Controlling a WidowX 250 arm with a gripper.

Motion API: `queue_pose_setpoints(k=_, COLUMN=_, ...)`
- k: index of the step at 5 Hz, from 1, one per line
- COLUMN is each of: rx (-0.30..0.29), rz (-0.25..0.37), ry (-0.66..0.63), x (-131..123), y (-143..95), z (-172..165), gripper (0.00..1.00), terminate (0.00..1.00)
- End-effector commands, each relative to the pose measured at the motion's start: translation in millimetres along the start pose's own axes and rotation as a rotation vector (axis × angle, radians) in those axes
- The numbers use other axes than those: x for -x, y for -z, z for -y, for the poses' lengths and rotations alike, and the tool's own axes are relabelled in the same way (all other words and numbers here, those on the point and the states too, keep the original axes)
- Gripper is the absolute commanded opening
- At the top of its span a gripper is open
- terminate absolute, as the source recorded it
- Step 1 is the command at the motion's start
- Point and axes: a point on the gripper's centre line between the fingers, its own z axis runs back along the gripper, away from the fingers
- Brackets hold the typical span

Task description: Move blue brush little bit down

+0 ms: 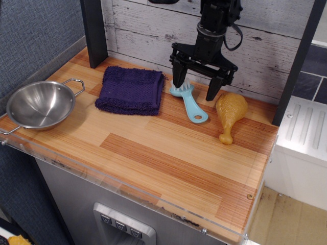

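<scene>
The light-blue brush (pixel 190 103) lies on the wooden counter (pixel 153 153) near the back wall. Its white bristles point toward the wall and its handle, with a hole at the end, points toward the front right. My black gripper (pixel 195 91) hangs open just above the brush. Its left finger (pixel 178 75) stands in front of the bristle head and its right finger (pixel 214 84) stands right of the handle, toward the chicken leg. The jaws hold nothing.
A dark purple folded cloth (pixel 131 90) lies left of the brush. A yellow toy chicken leg (pixel 230 112) lies right of it. A steel bowl (pixel 38 104) sits at the counter's left edge. A dark post (pixel 94 30) stands at the back left.
</scene>
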Motion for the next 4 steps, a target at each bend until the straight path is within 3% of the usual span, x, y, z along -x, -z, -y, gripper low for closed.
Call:
queue_pose_setpoints(k=1, rx=-0.028, rz=0.004, ry=-0.027, x=-4.4, y=-7.1, z=-15.7, gripper=1.0, terminate=0.0)
queue_pose_setpoints(k=4, rx=-0.071, rz=-0.064, ry=-0.076, x=1.2, y=17.5, z=-31.2, gripper=1.0, terminate=0.0)
